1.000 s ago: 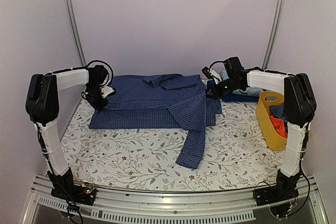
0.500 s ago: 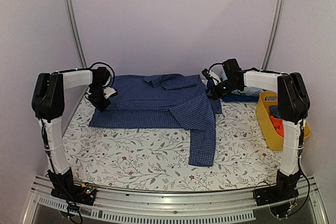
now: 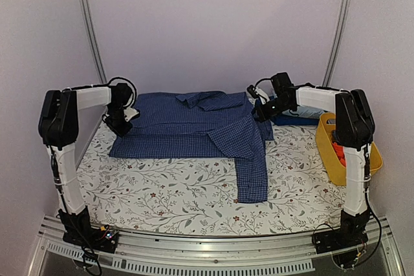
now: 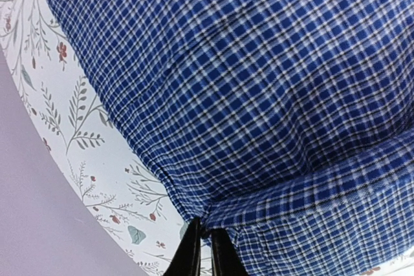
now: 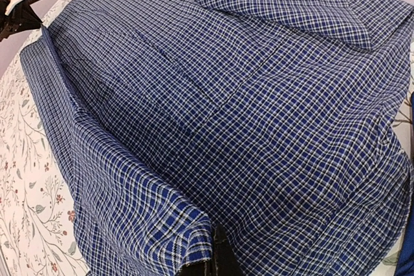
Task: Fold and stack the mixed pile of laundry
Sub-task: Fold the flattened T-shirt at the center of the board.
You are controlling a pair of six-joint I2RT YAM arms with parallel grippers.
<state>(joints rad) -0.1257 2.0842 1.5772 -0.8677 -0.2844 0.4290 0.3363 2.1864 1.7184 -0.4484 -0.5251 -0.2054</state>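
Note:
The blue small-check shirt (image 3: pixel 187 126) lies spread across the back of the table, collar end toward the right. One sleeve (image 3: pixel 252 176) runs toward the near edge. My left gripper (image 3: pixel 122 127) is at the shirt's left edge, and in the left wrist view its jaws (image 4: pixel 204 240) pinch a fold of the shirt (image 4: pixel 259 95). My right gripper (image 3: pixel 261 114) is at the shirt's right edge; in the right wrist view it (image 5: pixel 210 256) is shut on the shirt (image 5: pixel 226 95). A dark navy garment (image 3: pixel 294 119) lies behind the right gripper.
A yellow basket (image 3: pixel 327 150) stands at the right edge with a red-orange cloth (image 3: pixel 341 155) inside. The table has a floral cover (image 3: pixel 174 185). Metal posts stand at the back corners and a wall is close behind.
The loose sleeve has swung right and now lies straight toward the near edge. Both grippers have shifted slightly back with the shirt's edges still held.

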